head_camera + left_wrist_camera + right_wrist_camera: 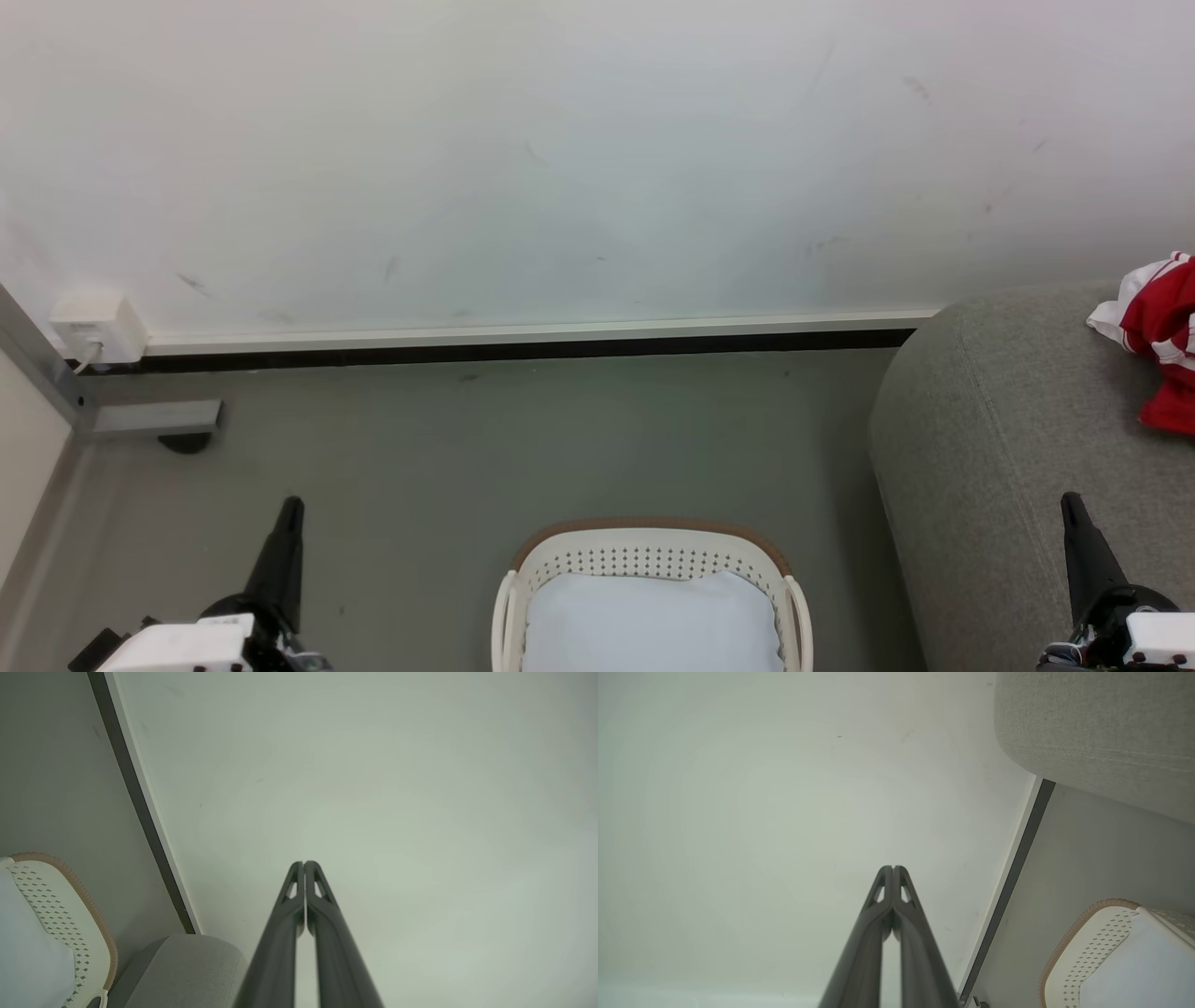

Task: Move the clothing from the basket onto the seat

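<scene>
Red clothing with white stripes lies on the grey seat at the right edge of the head view. The cream basket with a brown rim stands on the floor at bottom centre, holding a flat pale white pad. My left gripper is shut and empty at the lower left, left of the basket. My right gripper is shut and empty at the lower right, over the seat. The left wrist view shows the left gripper tips together, the basket and seat. The right gripper, basket and seat appear in the right wrist view.
A white wall with a skirting board runs behind the grey floor. A white socket box and a grey metal frame foot sit at the far left.
</scene>
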Controlling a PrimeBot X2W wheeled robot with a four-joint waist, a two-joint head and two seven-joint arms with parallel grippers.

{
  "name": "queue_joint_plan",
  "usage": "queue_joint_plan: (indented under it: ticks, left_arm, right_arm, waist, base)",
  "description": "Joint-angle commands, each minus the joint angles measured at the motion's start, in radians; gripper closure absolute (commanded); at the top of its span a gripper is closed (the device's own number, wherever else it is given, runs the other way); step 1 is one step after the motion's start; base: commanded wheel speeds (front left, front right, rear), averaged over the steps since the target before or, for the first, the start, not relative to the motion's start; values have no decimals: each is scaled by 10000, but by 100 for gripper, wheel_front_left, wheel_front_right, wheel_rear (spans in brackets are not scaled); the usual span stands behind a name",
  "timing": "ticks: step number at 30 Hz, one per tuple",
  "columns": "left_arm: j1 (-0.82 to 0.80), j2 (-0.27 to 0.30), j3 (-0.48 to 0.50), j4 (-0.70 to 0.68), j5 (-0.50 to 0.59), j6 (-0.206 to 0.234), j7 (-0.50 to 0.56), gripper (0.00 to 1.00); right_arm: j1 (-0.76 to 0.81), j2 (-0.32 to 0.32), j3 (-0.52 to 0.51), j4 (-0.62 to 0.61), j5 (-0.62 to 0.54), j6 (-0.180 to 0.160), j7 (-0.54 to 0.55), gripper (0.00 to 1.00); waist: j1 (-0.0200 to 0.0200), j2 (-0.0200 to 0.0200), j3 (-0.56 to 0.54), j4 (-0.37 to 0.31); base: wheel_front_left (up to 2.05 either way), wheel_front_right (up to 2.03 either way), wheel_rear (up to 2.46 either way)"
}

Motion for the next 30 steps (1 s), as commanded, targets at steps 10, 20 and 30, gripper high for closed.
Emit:
queue_joint_plan:
  ticks: [10,20,30]
  left_arm:
    - [-65,18,24,-19,-125,-51,49,100]
    - [-65,18,23,-19,-125,-51,48,100]
    - [-65,18,23,-20,-126,-51,48,100]
  right_arm:
    - [-64,-12,-33,-60,10,-21,40,100]
    - [-64,-12,-32,-60,11,-21,40,100]
    - [-64,-12,-32,-60,11,-21,39,100]
  waist:
    - [0,0,0,0]
    - [0,0,0,0]
    - [0,0,0,0]
  base:
    - [0,0,0]
    - [0,0,0]
    - [0,0,0]
